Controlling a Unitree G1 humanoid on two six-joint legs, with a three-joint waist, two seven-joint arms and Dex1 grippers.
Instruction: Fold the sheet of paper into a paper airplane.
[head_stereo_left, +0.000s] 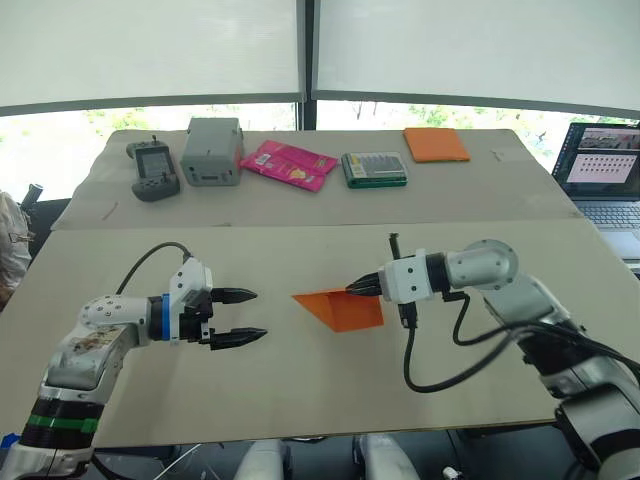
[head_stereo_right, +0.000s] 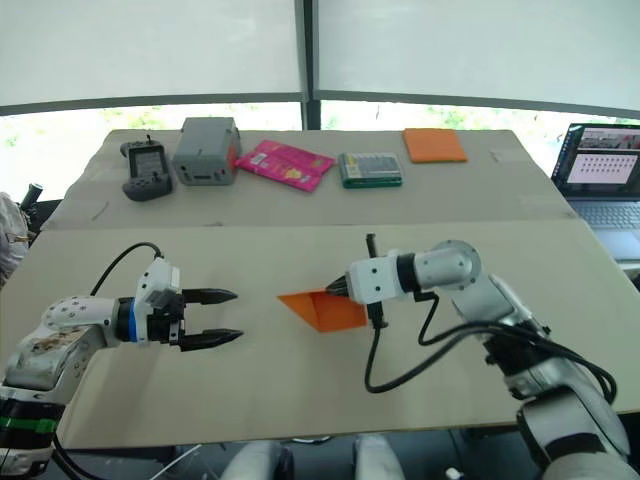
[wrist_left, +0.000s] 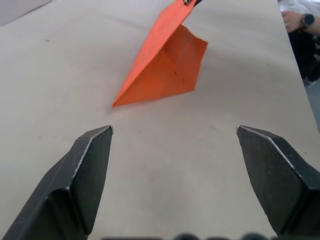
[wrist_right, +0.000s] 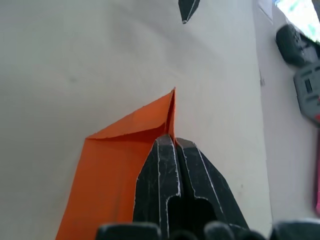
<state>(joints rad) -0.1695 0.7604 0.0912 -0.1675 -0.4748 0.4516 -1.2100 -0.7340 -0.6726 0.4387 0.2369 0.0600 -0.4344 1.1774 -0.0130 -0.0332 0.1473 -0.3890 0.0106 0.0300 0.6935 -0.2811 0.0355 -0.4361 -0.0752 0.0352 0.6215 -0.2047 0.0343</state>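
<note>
The sheet of paper (head_stereo_left: 340, 308) is bright orange and folded into a wedge. It rests mid-table with its point aimed toward my left arm. My right gripper (head_stereo_left: 356, 290) is shut on the paper's upper right edge and lifts that side; the right wrist view shows the closed fingers (wrist_right: 170, 165) pinching the orange fold (wrist_right: 125, 150). My left gripper (head_stereo_left: 252, 316) is open, a short way left of the paper's tip and not touching it. Its two fingers (wrist_left: 90, 165) frame the paper (wrist_left: 165, 65) ahead.
On the far table lie a handheld device (head_stereo_left: 153, 168), a grey box (head_stereo_left: 212, 150), a pink glossy packet (head_stereo_left: 289, 164), a green case (head_stereo_left: 374, 168) and an orange pad (head_stereo_left: 435, 144). A laptop (head_stereo_left: 603, 172) stands at the right edge. A person's hand (wrist_left: 300, 20) is in the left wrist view.
</note>
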